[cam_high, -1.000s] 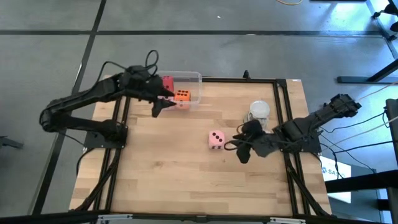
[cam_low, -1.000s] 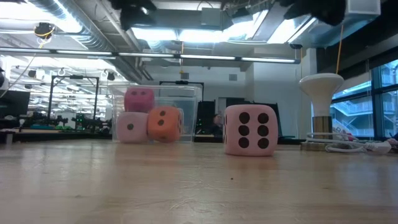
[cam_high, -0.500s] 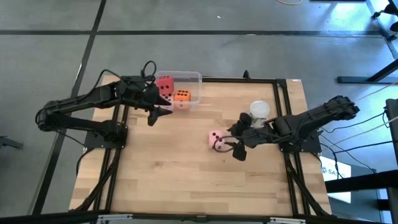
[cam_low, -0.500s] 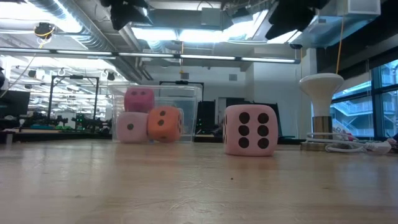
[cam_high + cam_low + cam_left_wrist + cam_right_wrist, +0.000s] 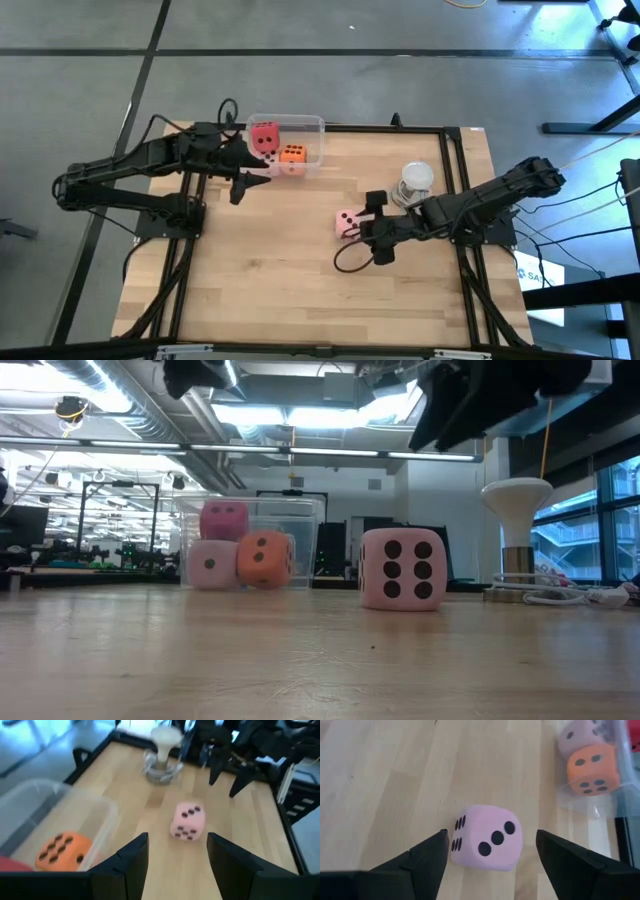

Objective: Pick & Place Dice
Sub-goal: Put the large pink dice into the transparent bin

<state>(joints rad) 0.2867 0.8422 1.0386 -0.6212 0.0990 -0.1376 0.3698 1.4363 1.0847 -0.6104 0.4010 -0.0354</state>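
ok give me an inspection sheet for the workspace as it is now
surface: wooden table, bare at the near side
job's things: pink die loose on the table; red die, orange die and pale pink die in the clear tub
clutter: white lamp
grippers: right gripper open, above the pink die; left gripper open, near the tub
cables: black loop under right arm
surroundings: grey floor, lit room behind

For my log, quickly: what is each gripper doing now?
Left gripper: open, empty, beside the tub.
Right gripper: open, empty, above the pink die.

overhead, table-level, two wrist views
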